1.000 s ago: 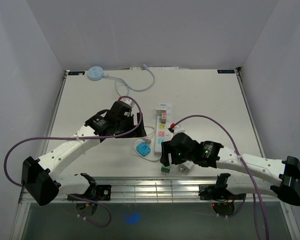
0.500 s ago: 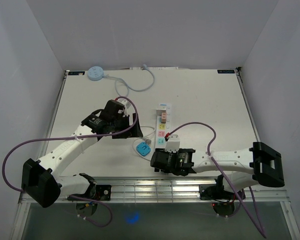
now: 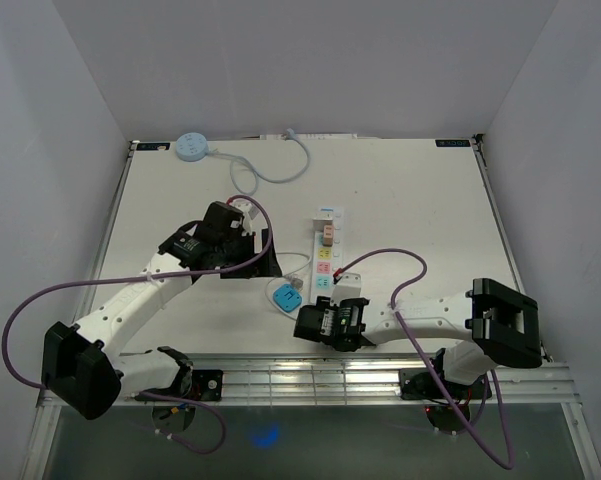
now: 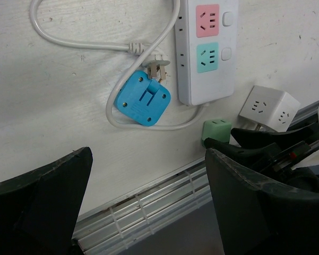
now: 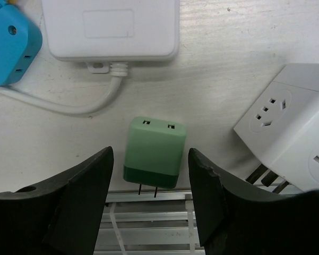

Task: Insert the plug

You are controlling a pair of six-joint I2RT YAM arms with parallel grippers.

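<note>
My right gripper (image 5: 151,159) sits low over the table, fingers partly open on either side of the green plug (image 5: 154,144). A thin gap shows on each side, so nothing is gripped. The plug lies flat near the table's front edge, its two prongs pointing back toward me. It looks light, rigid and smooth, likely to skid, so I would pinch its flat sides squarely at mid-body. Just beyond lies the white power strip (image 5: 110,26), with a white cube adapter (image 5: 286,122) nearby. My left gripper (image 4: 148,159) hangs wide open and empty.
</note>
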